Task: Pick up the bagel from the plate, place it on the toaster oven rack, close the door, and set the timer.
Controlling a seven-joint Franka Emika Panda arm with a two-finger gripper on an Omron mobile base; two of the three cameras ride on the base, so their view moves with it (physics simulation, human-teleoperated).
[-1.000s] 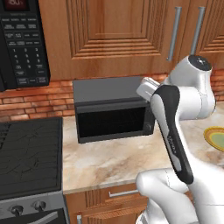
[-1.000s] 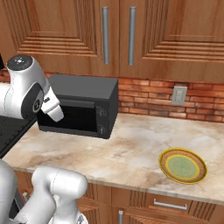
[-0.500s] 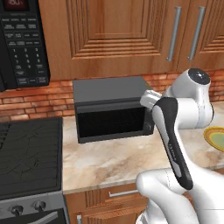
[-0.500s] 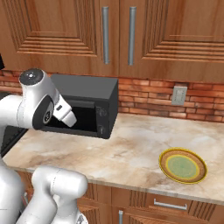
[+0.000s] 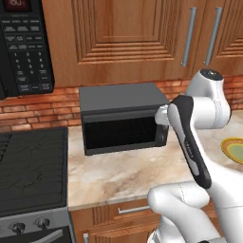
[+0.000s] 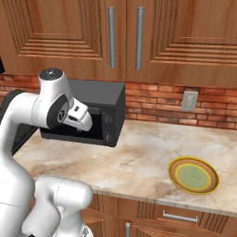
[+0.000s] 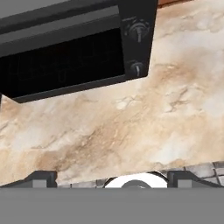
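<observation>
The dark grey toaster oven (image 5: 118, 98) stands on the counter against the brick wall. Its black mesh door (image 5: 121, 134) is closed, so the rack and the bagel are hidden. Two knobs (image 7: 137, 30) sit on its right-hand panel. The yellow plate (image 6: 193, 175) with a pale green middle lies bare far to the right, also at the edge of the left base view (image 5: 234, 149). My gripper (image 6: 88, 124) hovers in front of the oven's right part, short of the door. In the hand view my gripper (image 7: 113, 178) is open, fingertips (image 7: 41, 176) wide apart and holding nothing.
A black microwave (image 5: 23, 47) hangs at the upper left over the stove (image 5: 31, 171). Wooden cabinet doors (image 6: 125, 32) with steel handles run above the oven. A wall outlet (image 6: 189, 100) sits on the brick. Marble counter (image 6: 143, 157) stretches between oven and plate.
My hand has moved rightward and slightly lower along the oven's front, toward its knob panel. The door stays closed and the plate has not moved.
</observation>
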